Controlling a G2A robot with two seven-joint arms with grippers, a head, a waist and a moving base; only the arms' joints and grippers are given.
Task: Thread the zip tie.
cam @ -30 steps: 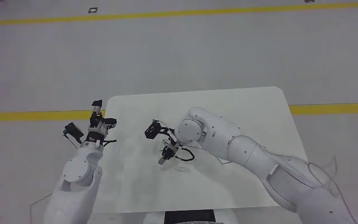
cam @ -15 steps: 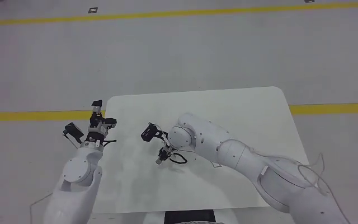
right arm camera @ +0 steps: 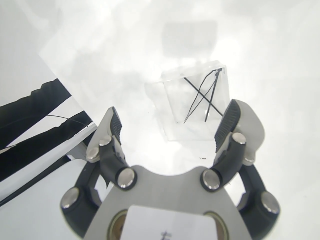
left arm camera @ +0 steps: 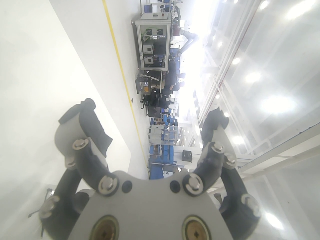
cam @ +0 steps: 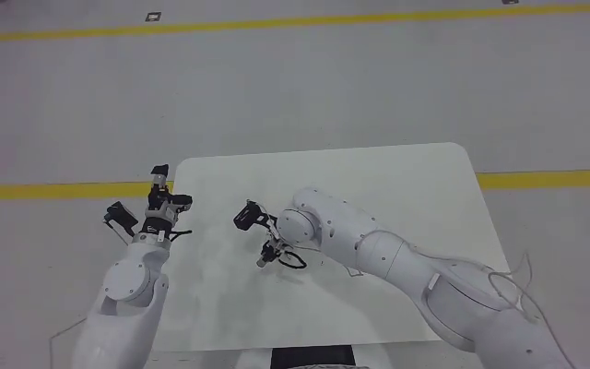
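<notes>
The right hand was spread wide and held nothing. Right in front of it, lined up with the gap between its two fingers, a small clear box sat on the white worktop. The black zip ties were inside that box, a few of them, thin and crossed over each other like sticks. They lay long-ways from the hand, not across it. Their thin ends pointed back toward the hand, and their other ends met at the far corner of the box, where the thick heads seemed to be. So the ties were straight ahead of the right hand and very near. I could not tell which side of the box was open. The left hand was also spread wide and empty. It was out by the side edge of the worktop, well apart from the box, and it pointed off into the room, not at the ties. The right hand was much the nearer one, so I think picking up a tie was its job. It would likely need to go forward into the box and close its fingers across one tie. Because the ties were crossed, it could easily grab two at once.
</notes>
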